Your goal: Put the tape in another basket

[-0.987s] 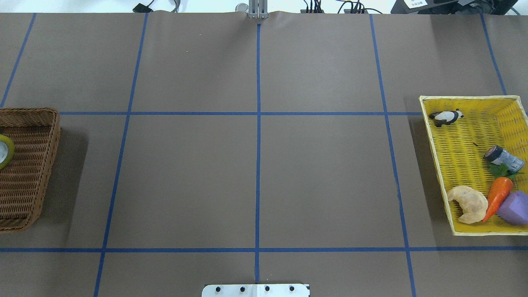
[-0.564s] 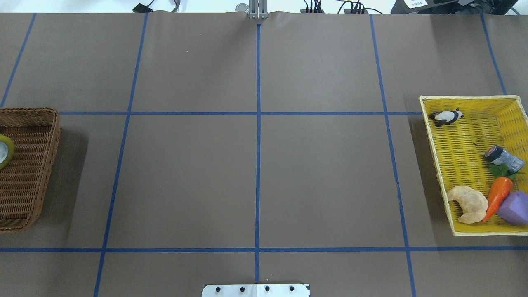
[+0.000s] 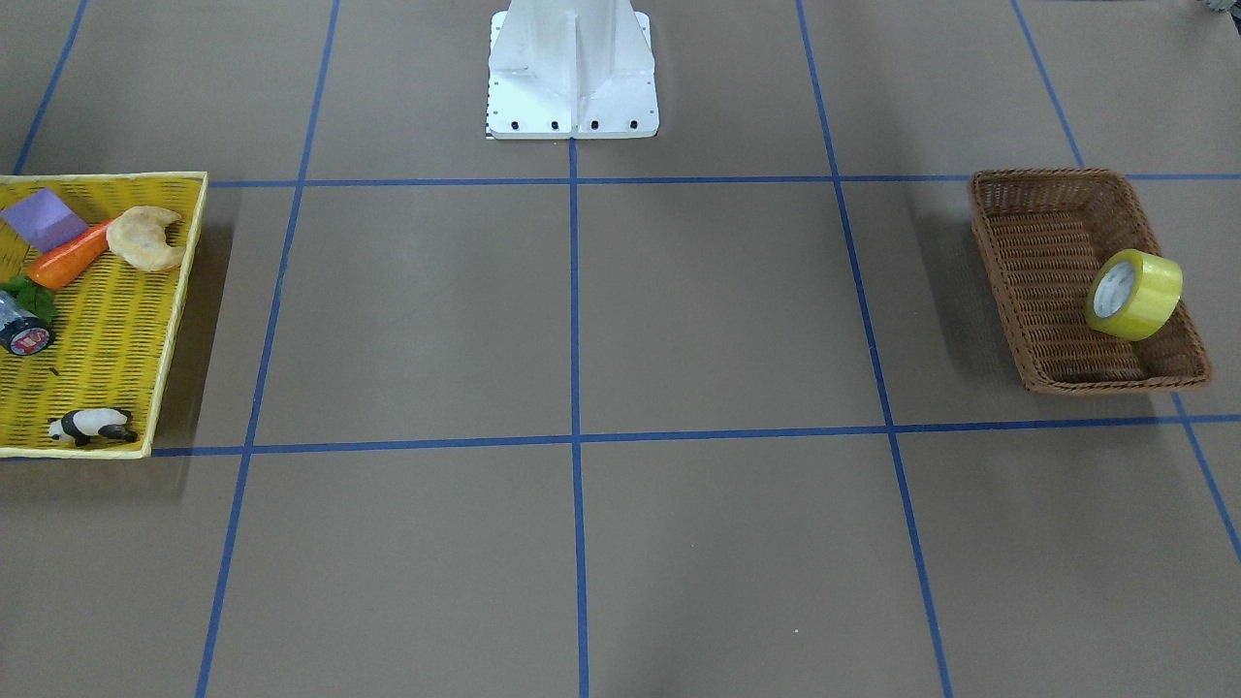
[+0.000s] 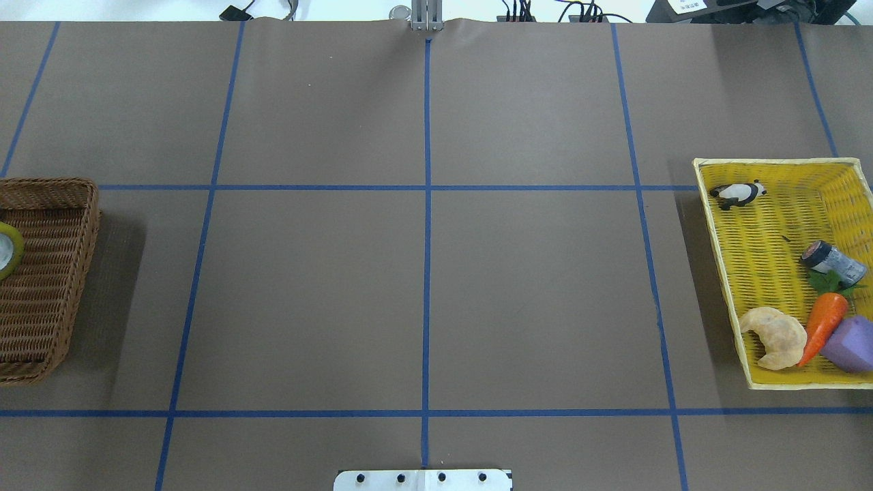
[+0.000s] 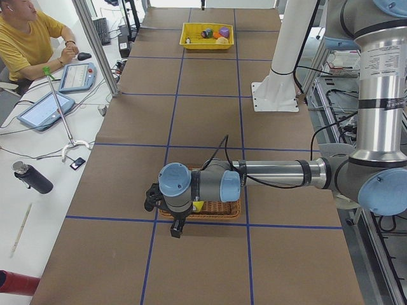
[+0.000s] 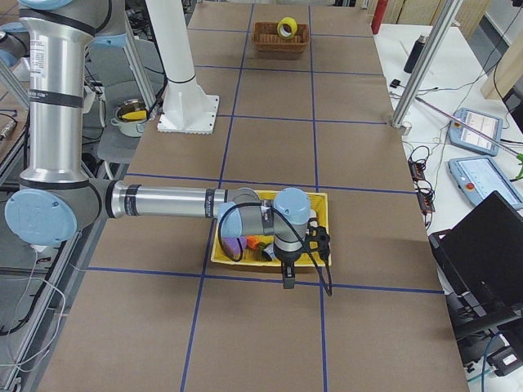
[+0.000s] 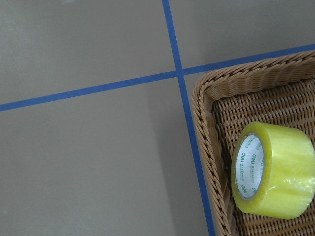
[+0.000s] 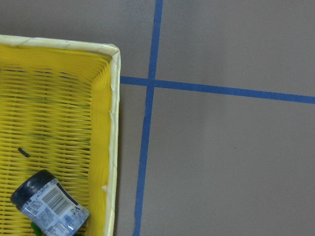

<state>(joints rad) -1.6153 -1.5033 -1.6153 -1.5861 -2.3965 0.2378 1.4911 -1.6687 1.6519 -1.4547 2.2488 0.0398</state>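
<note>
No object has moved in the overhead view. The tape (image 3: pixel 1132 294) rests inside the basket (image 3: pixel 1028 252), frame right, so transfer appears complete. Whether the left gripper (image 5: pixel 176 229) and right gripper (image 6: pixel 286 279) are spread: cannot tell.

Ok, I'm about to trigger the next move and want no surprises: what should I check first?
1. Tape in the brown basket, nothing on it: ok.
2. Tape seen by the left wrist camera: ok.
3. Left gripper open: cannot tell.
4. Right gripper open: cannot tell.
5. Free room in the yellow basket: ok.
</note>
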